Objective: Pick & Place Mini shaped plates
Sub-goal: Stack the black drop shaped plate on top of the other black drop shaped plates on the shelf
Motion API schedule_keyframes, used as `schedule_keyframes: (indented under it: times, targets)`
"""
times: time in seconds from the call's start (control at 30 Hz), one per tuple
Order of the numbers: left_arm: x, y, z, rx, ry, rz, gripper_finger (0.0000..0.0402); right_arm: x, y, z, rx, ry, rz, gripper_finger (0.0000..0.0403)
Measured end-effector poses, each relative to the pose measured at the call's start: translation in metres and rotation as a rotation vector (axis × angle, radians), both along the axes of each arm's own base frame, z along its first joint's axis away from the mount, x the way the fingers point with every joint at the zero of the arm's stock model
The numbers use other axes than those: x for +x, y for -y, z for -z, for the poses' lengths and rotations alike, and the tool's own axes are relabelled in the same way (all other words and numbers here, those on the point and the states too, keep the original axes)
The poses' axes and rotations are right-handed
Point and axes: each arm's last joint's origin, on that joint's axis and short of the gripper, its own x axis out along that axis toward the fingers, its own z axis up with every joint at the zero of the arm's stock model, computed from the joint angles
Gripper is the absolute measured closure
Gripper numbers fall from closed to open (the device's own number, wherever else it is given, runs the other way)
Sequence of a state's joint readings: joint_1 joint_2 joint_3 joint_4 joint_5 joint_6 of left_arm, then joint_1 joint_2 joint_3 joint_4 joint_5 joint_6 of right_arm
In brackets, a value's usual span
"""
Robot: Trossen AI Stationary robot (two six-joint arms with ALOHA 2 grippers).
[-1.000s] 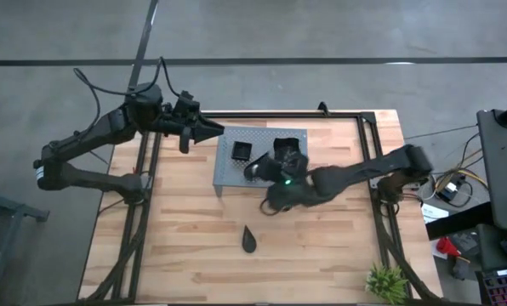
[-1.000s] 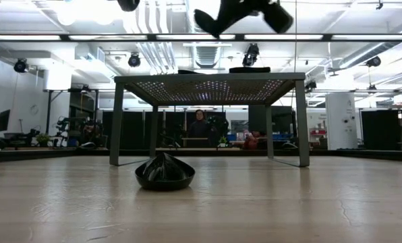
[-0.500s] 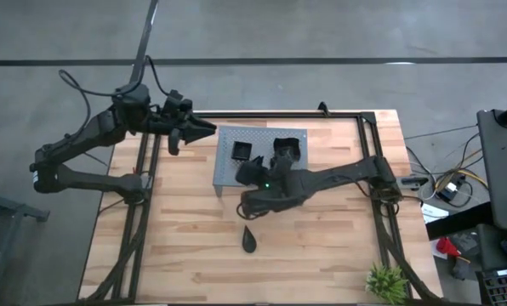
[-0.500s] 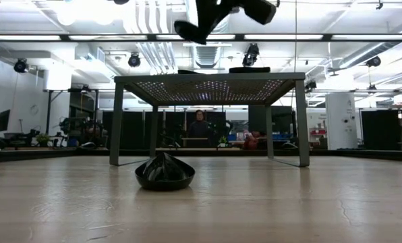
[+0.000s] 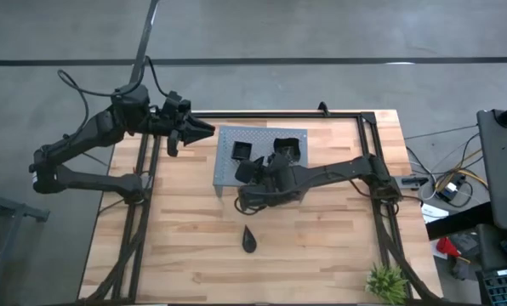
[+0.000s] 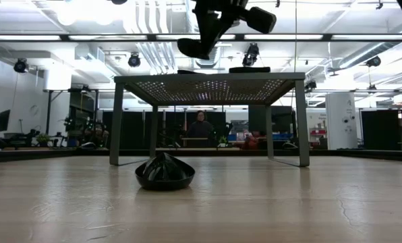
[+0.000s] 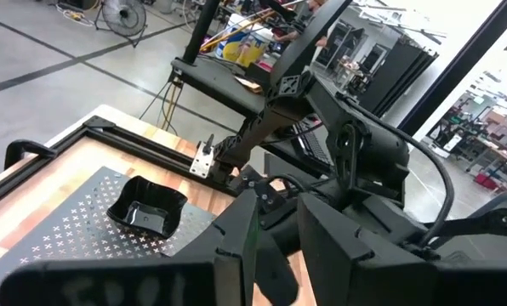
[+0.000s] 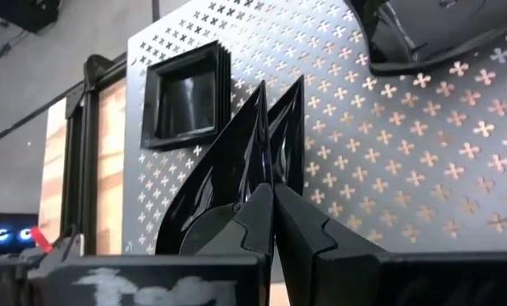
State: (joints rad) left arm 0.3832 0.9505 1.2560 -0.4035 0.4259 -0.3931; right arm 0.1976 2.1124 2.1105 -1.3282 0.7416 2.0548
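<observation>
Table of pale wood carries a grey perforated metal rack holding square glossy black plates; another teardrop plate lies on open boards. Right end effector pinches a glossy black teardrop plate over the rack's front edge: lower it level, clear of rims. Left end effector waits beside the rack, fingers unclear

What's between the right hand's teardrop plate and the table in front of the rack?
Nothing visible. The right hand is shut on the held teardrop plate, above the rack near its front edge. The table below holds only the other teardrop plate. The left hand waits beyond the rack's far left corner.
</observation>
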Motion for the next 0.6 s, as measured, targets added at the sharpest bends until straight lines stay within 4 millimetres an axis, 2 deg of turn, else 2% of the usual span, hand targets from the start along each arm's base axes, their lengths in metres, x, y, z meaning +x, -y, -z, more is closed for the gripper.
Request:
schedule_keyframes:
  times: [0.3,0.6]
  targets:
    - [0.0,0.0,0.0,0.0,-0.004,0.0,0.0321,0.003,0.012,0.008,0.014,-0.046,-0.017,0.0394]
    - [0.0,0.0,0.0,0.0,-0.003,0.0,0.0321,0.003,0.015,0.015,0.016,-0.063,-0.013,0.0394]
